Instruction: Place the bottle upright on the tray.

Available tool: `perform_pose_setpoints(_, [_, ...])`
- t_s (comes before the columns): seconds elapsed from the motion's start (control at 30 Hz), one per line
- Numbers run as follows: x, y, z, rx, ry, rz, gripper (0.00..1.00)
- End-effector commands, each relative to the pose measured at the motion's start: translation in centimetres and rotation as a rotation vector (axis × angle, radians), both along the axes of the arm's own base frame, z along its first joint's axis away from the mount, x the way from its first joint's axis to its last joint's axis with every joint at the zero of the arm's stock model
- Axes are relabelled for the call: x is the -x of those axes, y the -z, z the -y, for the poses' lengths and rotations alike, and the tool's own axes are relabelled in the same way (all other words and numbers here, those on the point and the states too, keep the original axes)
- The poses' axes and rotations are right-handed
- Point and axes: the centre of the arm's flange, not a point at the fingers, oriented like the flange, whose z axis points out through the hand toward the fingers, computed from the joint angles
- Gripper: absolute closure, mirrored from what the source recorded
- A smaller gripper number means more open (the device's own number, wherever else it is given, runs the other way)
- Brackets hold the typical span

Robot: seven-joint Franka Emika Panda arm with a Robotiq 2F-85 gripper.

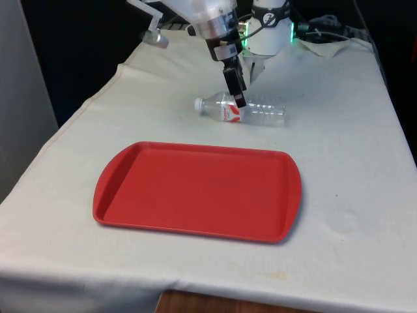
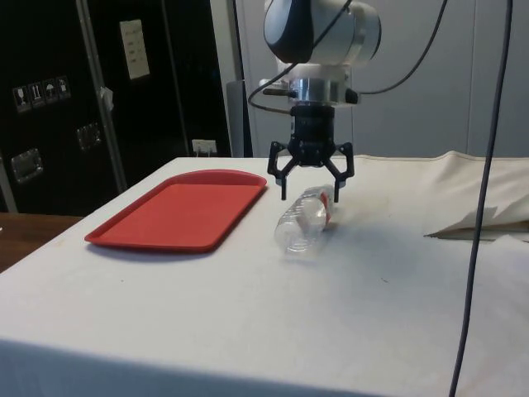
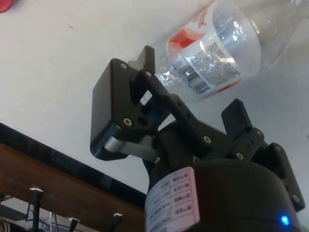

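A clear plastic bottle point(image 1: 251, 109) with a white cap and a red-and-white label lies on its side on the white cloth, just beyond the far edge of the red tray point(image 1: 195, 189). My gripper point(image 1: 238, 99) hangs over its label end. In the side view the gripper point(image 2: 310, 192) stands open, one finger on each side of the bottle point(image 2: 299, 225), tips level with the bottle's top. The tray point(image 2: 178, 211) lies flat and bare. In the wrist view the labelled part of the bottle point(image 3: 217, 53) lies between the spread fingers point(image 3: 145, 65).
A fold of loose cloth point(image 2: 479, 222) rises on the table beyond the bottle in the side view. A cable point(image 2: 488, 165) hangs down there. The table's edge runs close along the tray's near side point(image 1: 195, 293).
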Motion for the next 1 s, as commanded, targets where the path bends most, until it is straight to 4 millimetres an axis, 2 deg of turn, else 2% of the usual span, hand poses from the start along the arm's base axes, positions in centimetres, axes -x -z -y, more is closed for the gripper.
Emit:
perform_pose_setpoints(0.0, [-0.1, 0.1, 0.0, -0.008, -0.002, -0.002, 0.0])
perform_pose_setpoints(0.57, [0.0, 1.9, 0.1, -0.042, 0.086, -0.031, 0.0])
perform_pose_setpoints(0.97, [0.2, 2.1, 0.7, -0.059, 0.143, -0.043, 0.0])
